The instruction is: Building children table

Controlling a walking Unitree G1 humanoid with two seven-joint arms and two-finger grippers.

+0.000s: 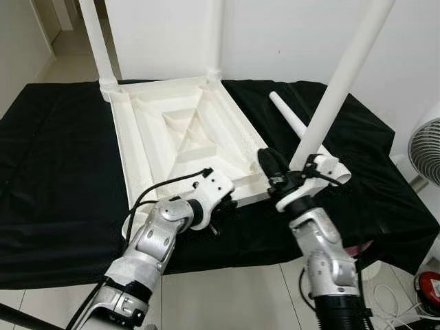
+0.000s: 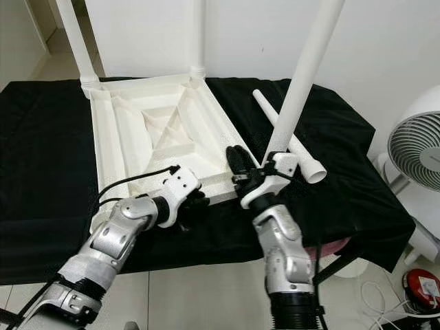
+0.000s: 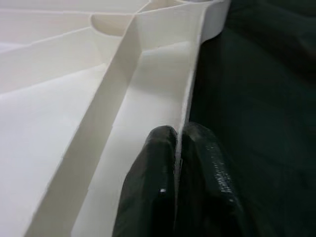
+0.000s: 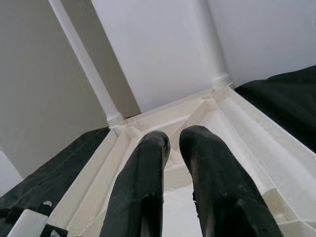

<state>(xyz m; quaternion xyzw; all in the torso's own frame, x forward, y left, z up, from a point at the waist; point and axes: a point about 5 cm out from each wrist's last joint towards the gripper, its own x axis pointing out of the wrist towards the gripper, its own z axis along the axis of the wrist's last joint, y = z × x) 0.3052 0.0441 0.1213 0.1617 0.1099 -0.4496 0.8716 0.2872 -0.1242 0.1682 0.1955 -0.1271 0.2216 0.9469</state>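
A black cloth [image 1: 55, 172] covers the work surface, and on it the white plastic tabletop [image 1: 179, 137] lies upside down, its ribbed underside facing up. Two white legs stand upright in the far corner sockets, the far-left leg [image 1: 96, 41] and the far-right leg [image 1: 215, 34]. A third leg [image 1: 344, 82] rises at a tilt from the tabletop's near right corner, leaning away to the right, its lower end right beside the right gripper [image 1: 273, 170]. That gripper's two black fingers [image 4: 148, 187] point over the tabletop toward the far legs with a narrow gap between them and nothing in it, so they look released. A fourth, loose leg [image 1: 302, 134] lies flat on the cloth just beyond the tilted one. The left gripper [image 3: 177, 148] is at the tabletop's near edge, its fingers clenched on the thin upright rim wall, one finger on each side. A white fan [image 2: 419, 148] stands off the right end of the cloth.
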